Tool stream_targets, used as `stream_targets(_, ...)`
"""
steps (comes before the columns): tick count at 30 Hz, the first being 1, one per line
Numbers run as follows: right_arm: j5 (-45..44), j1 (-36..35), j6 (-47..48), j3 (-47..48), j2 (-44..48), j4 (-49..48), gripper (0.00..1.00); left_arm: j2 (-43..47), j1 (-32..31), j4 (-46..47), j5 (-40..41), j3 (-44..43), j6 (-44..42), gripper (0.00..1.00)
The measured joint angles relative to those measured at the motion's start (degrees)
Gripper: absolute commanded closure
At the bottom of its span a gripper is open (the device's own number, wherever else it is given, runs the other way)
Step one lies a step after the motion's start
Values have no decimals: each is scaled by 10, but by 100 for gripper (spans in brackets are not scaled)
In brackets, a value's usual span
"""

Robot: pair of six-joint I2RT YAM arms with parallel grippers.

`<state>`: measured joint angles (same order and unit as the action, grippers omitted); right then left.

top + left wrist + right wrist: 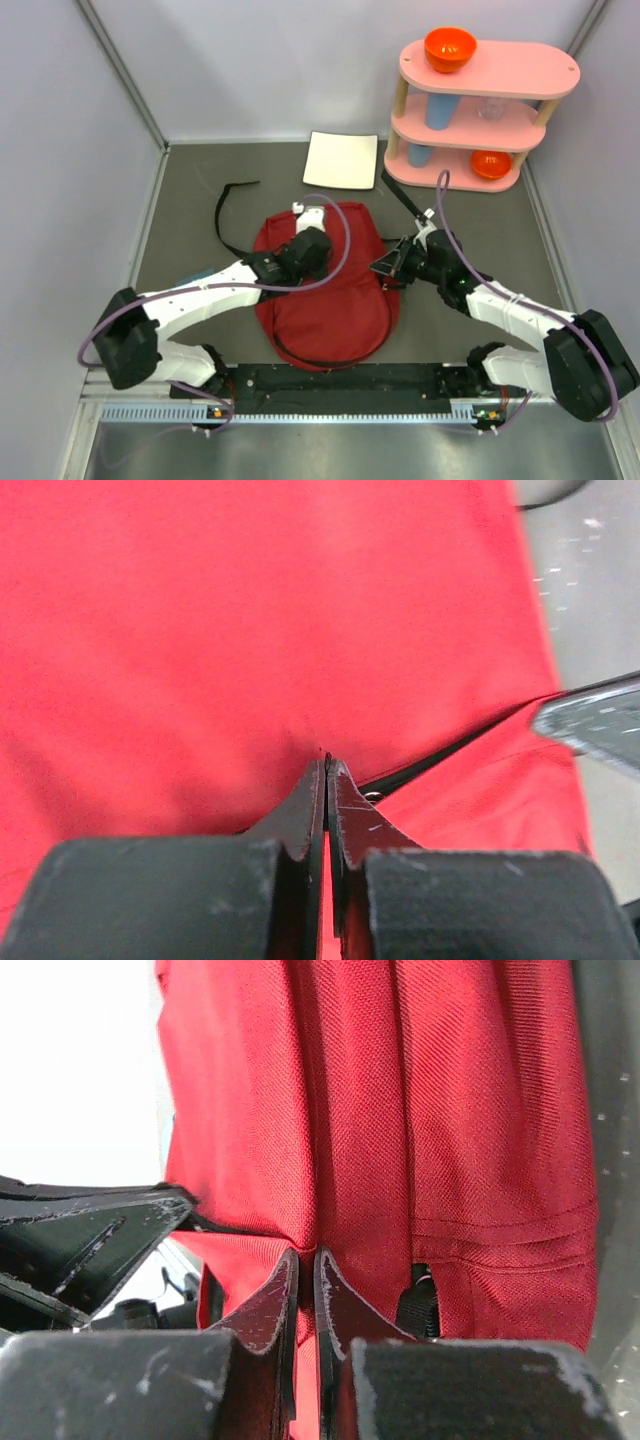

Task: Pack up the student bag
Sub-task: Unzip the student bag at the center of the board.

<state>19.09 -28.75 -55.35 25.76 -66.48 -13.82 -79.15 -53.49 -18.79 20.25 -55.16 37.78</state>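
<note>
While the dark red, soft woven-fabric student bag (330,300) is lying flat and rounded in the middle of the grey desk (190,200), closer to its near edge, a thin black strap (218,218) is trailing toward the left edge. Bare desk is showing on both sides of the bag. A white square plate (340,160) is sitting at the far edge, and a pink three-tier shelf (520,68) is standing in the far right corner. The left gripper (325,770) is pressing its black fingers together on a pucker of smooth red cloth near the bag's middle. The right gripper (307,1260) is pinching a twill-textured fold at the bag's right side, fingers almost touching.
</note>
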Motion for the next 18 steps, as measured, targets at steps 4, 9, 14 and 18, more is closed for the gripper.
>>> stream_targets(4,-26,0,3,0,1,25,100,62,22,-28,30,61,21,100)
stream_targets(9,-34,0,3,0,1,37,100,139,57,-65,62,138,61,100)
stream_targets(14,-29,0,15,2,1,42,96,200,76,-73,65,183,82,98)
stream_targets(18,-18,2,31,6,1,46,64,213,76,-69,55,186,70,79)
